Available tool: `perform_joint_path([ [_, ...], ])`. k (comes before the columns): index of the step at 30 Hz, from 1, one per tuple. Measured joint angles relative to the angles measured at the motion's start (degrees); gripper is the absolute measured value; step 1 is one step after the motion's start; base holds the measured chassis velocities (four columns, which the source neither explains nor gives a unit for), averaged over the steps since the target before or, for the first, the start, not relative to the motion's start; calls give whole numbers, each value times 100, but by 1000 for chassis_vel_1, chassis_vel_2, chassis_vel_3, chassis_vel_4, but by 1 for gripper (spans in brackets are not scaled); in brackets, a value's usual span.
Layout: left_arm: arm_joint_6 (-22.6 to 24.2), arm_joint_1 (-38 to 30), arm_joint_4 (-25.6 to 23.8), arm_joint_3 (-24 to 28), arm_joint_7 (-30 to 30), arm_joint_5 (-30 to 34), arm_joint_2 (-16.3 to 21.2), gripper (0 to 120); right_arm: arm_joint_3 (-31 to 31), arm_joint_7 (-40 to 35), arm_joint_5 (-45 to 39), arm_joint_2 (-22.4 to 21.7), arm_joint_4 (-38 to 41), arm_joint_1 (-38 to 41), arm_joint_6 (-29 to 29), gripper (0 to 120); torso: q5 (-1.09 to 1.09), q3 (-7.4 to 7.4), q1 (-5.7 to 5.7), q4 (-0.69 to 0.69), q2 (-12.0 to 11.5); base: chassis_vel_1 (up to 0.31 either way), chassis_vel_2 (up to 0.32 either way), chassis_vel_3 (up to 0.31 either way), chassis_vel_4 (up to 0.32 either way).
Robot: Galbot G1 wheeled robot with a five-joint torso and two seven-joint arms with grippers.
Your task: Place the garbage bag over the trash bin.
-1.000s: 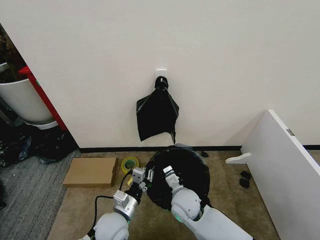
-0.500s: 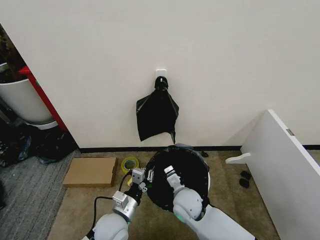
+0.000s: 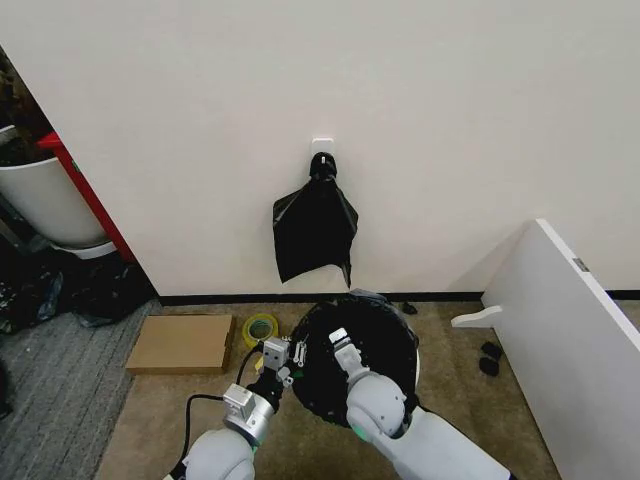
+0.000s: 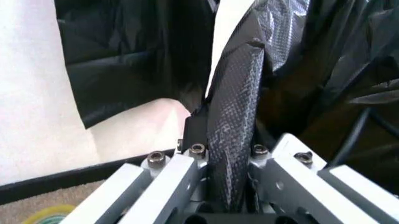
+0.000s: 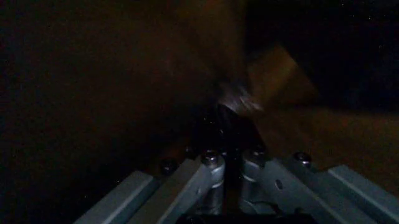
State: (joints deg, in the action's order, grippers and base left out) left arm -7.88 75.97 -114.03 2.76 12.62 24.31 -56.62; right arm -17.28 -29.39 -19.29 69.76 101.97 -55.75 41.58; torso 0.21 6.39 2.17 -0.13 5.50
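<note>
Garbage bag lay over the trash bin, below the wall bundle. Left gripper, at the rim's 9 o'clock, was clamped on bag film; right gripper appeared closed inside (contents indiscernible). Film judged light, limp, slippery; grip bunched hem.

Head high; wrists against garbage bag

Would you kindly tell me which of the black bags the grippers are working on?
The garbage bag spread over the trash bin on the floor, not the bundle hanging on the wall.
</note>
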Motion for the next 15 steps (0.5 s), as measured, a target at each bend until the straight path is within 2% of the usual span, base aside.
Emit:
perform_joint_path([
  [4, 5, 18, 9, -24, 21, 53, 6, 1, 66, 17, -57, 42, 37, 36, -128, 0, 0, 0, 0, 1, 0, 0, 0, 0, 0],
  [7, 107, 7, 11, -149, 165, 372, 16, 1, 222, 107, -344, -88, 507, -19, -180, 0, 0, 0, 1, 1, 0, 0, 0, 0, 0],
  [10, 405, -143, 4, -338, 456, 1035, -18, 1, 453, 333, -642, -421, 1435, -301, -49, 15, -1, 0, 1, 0, 0, 0, 0, 0, 0],
  [15, 704, -280, 47, -535, 654, 1600, -41, 1, 660, 666, -723, -630, 2038, -566, -76, 26, 0, 0, 1, -1, 0, 0, 0, 0, 0],
])
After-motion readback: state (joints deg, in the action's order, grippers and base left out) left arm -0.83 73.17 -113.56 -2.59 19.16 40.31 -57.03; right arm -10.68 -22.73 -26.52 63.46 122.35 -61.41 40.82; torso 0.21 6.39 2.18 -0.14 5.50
